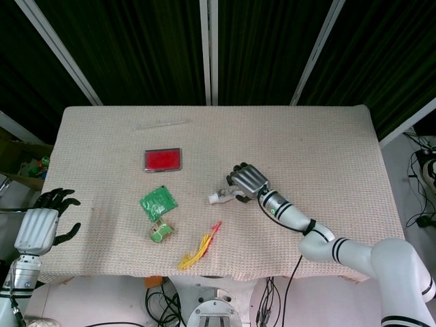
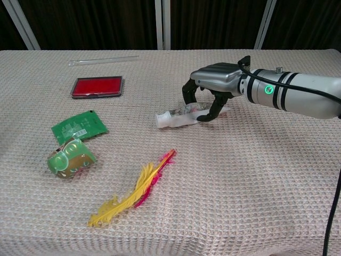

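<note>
Found the right hand (image 2: 213, 80) arched down from above and clamped on the white tube (image 2: 170, 118), fingers on the far side and thumb on the near side. Judged that grip as chosen because the tube lay flat on its side, so only its narrow width offered a hold. Placed the tube near the middle of the table (image 1: 306, 136), a little toward the front edge, its capped end poking out leftward past the fingers and its body resting on the cloth.

Spotted the left hand (image 1: 41, 225) off the left edge near the front corner, fingers apart and holding nothing, likely parked out of the way.

Noted a yellow feather (image 2: 136, 192) toward the front edge, a green packet (image 2: 79, 126) and a crumpled green wrapper (image 2: 71, 158) toward the left edge, and a red tin (image 2: 97, 86) behind them, all well apart from the tube.
</note>
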Controlling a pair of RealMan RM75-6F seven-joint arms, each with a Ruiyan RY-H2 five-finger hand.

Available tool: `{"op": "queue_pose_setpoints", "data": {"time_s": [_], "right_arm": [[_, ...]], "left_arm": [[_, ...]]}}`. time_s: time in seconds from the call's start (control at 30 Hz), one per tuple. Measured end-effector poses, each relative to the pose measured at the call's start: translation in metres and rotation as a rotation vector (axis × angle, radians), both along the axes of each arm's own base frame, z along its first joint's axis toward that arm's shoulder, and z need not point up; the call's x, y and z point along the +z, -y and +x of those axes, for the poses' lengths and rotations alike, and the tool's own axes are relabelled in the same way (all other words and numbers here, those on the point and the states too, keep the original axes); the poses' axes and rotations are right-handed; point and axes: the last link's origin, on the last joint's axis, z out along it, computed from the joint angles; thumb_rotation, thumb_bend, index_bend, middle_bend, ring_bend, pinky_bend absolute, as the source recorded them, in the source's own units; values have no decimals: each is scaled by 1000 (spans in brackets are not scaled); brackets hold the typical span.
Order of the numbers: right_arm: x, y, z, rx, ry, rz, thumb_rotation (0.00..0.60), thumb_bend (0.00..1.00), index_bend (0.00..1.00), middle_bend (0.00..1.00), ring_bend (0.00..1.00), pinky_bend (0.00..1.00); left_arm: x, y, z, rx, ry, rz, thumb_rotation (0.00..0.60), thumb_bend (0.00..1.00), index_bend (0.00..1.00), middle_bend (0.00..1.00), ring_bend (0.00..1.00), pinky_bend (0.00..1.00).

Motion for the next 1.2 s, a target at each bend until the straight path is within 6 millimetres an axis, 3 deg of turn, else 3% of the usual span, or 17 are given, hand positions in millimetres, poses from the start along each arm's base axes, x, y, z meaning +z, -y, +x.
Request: {"op": "queue_pose_setpoints", "data": {"time_s": [0.43,0.57,0.77,0.97,1.2], "right_arm": [[-14,-6,-5,16,23,-32,600,297,665,606,364,362],[-16,-9,-6,24,39,-38,600,331,735,666,437,444],[-15,-14,-10,41,102,-60,600,488,826,725,515,576],[-7,-17,-17,10,252,-79,600,594,867,741,558,635],[6,-20,-24,-42,534,-87,600,628,921,759,593,684]], "left_arm": [[-1,3,-6,12,8,-3,600,263,356,203,132,183],[-1,3,-7,10,10,-1,600,263,356,203,132,183],[1,-1,-5,-4,16,6,600,261,356,204,131,184],[4,-15,8,-62,67,8,600,256,357,203,132,184],[1,-52,49,-186,188,-45,600,280,362,203,132,188]]}}
